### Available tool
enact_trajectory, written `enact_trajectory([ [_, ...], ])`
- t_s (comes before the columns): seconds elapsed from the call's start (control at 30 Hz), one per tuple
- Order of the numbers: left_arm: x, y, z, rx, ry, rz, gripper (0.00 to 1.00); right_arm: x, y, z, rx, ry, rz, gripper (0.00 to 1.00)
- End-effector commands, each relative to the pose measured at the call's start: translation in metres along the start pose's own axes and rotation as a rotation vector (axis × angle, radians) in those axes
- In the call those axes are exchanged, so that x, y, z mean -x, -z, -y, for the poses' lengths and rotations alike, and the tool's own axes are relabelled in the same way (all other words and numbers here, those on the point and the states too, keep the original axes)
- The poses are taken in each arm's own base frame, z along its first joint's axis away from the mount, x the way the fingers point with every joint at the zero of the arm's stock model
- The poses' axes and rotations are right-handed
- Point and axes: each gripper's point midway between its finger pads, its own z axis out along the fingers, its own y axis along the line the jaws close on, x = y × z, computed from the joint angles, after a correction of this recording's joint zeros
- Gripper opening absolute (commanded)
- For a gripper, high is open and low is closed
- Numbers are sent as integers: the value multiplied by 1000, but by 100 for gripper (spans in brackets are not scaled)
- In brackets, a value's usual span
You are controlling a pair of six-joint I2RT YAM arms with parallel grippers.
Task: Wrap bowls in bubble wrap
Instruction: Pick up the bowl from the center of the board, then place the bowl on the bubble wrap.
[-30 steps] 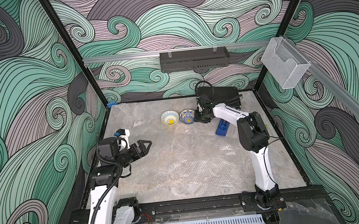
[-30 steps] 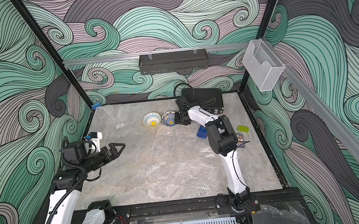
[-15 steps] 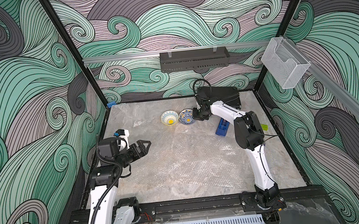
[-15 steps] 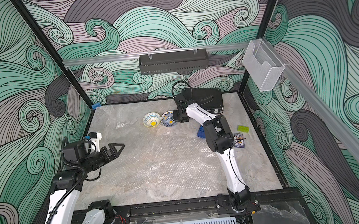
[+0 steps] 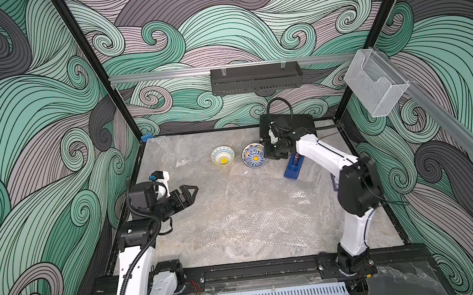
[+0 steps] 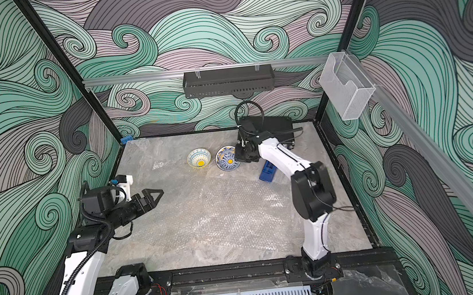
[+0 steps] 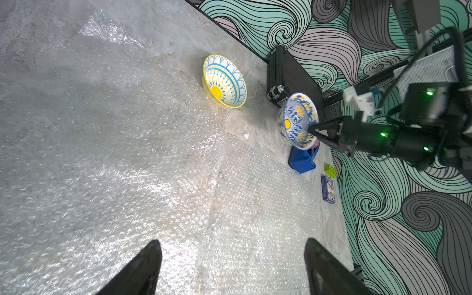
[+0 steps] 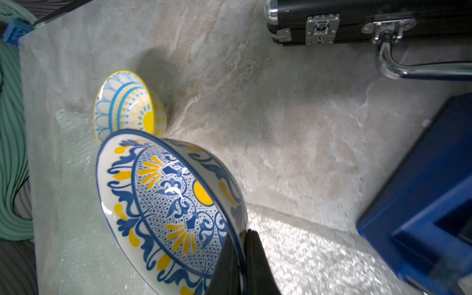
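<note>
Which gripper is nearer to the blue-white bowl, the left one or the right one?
Right. The right gripper is shut on the blue-white bowl at its rim, touching it. The left gripper hangs open above the bubble wrap, well apart from that bowl.

A black case [image 5: 301, 122] with metal latches lies at the back of the grey stone-look desk [image 5: 369, 230]. A blue box [image 5: 293, 167] lies near it. A small blue block [image 5: 146, 137] sits in the far corner. A black tray [image 5: 255, 77] and a clear holder [image 5: 375, 85] hang on the wall rails.
</note>
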Motion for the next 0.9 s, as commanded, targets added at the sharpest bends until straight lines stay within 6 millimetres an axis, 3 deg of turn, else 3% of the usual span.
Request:
enact_trajectory([
  [0.0, 1, 5, 0, 10, -7, 9, 85, -37, 25, -3, 79, 19, -42, 0],
  [0.17, 0, 5, 1, 3, -8, 10, 85, -96, 42, 12, 136, 8, -94, 0],
  [0.33, 1, 6, 1, 5, -8, 14, 85, -129, 42, 22, 151, 9, -150, 0],
  [0.53, 0, 6, 1, 7, -6, 12, 85, -152, 27, 37, 122, 5, -199, 0],
  [0.87, -1, 5, 0, 9, -6, 9, 85, -166, 0, 53, 73, -1, -251, 0],
])
